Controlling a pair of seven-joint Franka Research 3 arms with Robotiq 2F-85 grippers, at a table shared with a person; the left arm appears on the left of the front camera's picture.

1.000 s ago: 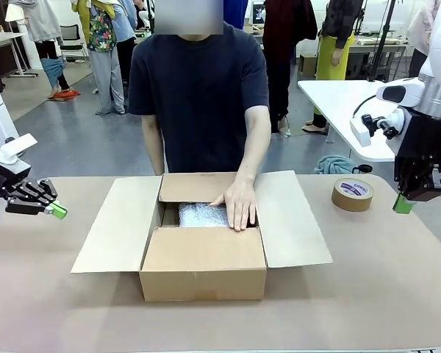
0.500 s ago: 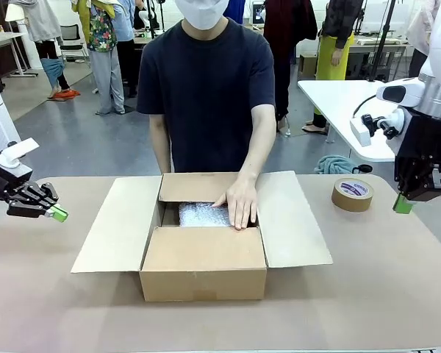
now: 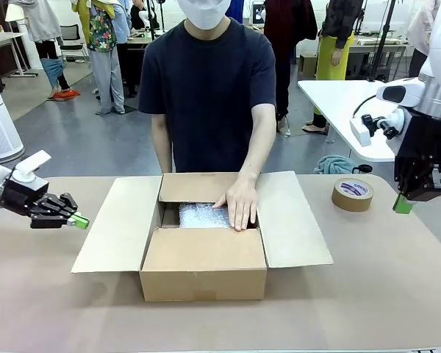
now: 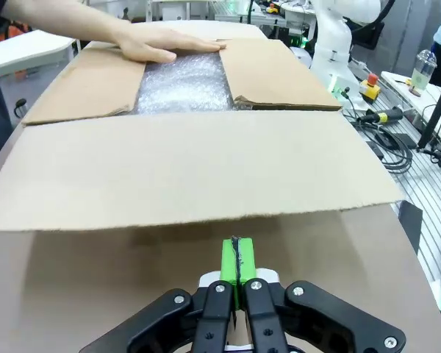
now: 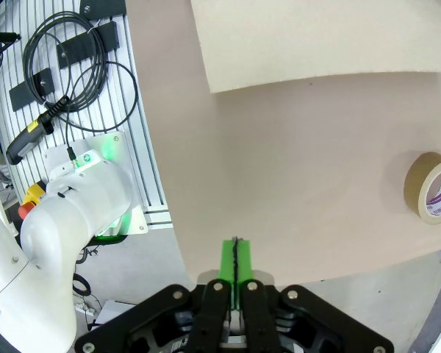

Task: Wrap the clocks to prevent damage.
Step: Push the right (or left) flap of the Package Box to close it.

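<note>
Left hand point(image 3: 78, 220) and right hand point(image 3: 403, 204) are both fully closed, gripping nothing.

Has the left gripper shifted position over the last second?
Yes. In the front view the left gripper, jaws shut, has moved toward the table's middle, and the gap to the cardboard box and its open left flap has narrowed.

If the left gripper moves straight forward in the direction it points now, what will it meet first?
Most likely the side flap of the cardboard box, folded outward right ahead of the shut left gripper. Height is hard to judge, so the tips might pass just over the flap's edge.
</note>
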